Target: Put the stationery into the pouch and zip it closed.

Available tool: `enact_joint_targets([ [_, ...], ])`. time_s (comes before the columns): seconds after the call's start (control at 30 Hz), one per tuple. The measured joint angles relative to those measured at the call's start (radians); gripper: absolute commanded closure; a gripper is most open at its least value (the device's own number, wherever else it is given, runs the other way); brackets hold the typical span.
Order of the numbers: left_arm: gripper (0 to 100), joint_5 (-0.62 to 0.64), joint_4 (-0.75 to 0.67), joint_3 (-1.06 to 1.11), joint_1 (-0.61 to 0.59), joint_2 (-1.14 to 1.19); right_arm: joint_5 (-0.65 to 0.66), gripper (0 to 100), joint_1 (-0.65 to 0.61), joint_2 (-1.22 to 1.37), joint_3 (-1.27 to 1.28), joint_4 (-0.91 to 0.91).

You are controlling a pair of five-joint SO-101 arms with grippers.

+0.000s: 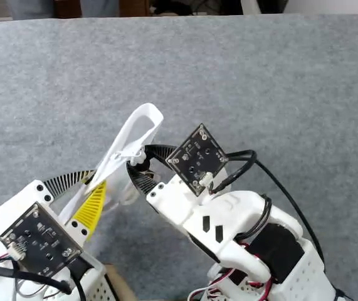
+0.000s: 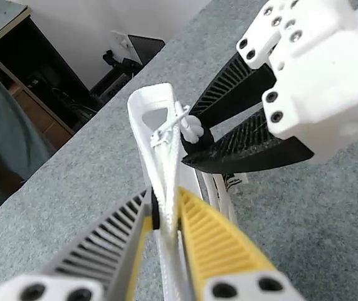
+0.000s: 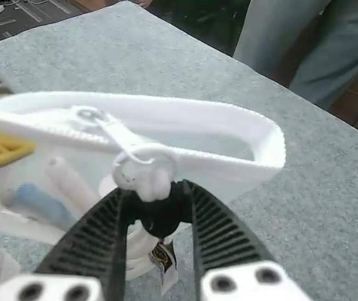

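A white, see-through pouch (image 1: 128, 147) is held up off the grey table, its zipper edge on top. My left gripper (image 2: 165, 219), with one grey and one yellow finger, is shut on the pouch's edge (image 2: 166, 188). My right gripper (image 3: 157, 204), with black fingers, is shut on the white zipper pull (image 3: 144, 179) near the pouch's middle; from above this gripper (image 1: 140, 168) sits just right of the pouch. Through the pouch wall (image 3: 185, 147) I see stationery inside: a white stick (image 3: 72, 182) and a bluish item (image 3: 37, 202).
Grey felt covers the table (image 1: 260, 81) all around the arms. A small tag (image 3: 161, 258) hangs under the pouch. Dark furniture (image 2: 34, 81) stands beyond the table's far edge.
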Motion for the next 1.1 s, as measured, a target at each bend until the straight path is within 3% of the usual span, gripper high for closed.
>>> enact_joint_targets([
  [0.13, 97, 0.0, 0.0, 0.0, 0.0, 0.0, 0.006, 98.6, 0.003, 0.0, 0.0, 0.0],
  [0.3, 97, 0.0, 0.0, 0.0, 0.0, 0.0, 0.114, 98.6, 0.058, -0.005, -0.002, 0.005],
  [0.57, 97, 0.0, 0.0, 0.028, 0.008, 0.005, 0.29, 98.7, 0.183, -0.1, -0.061, 0.213],
  [1.1, 97, -0.005, 0.0, 0.031, 0.011, 0.017, 0.417, 98.7, 0.358, -0.144, -0.069, 0.354],
])
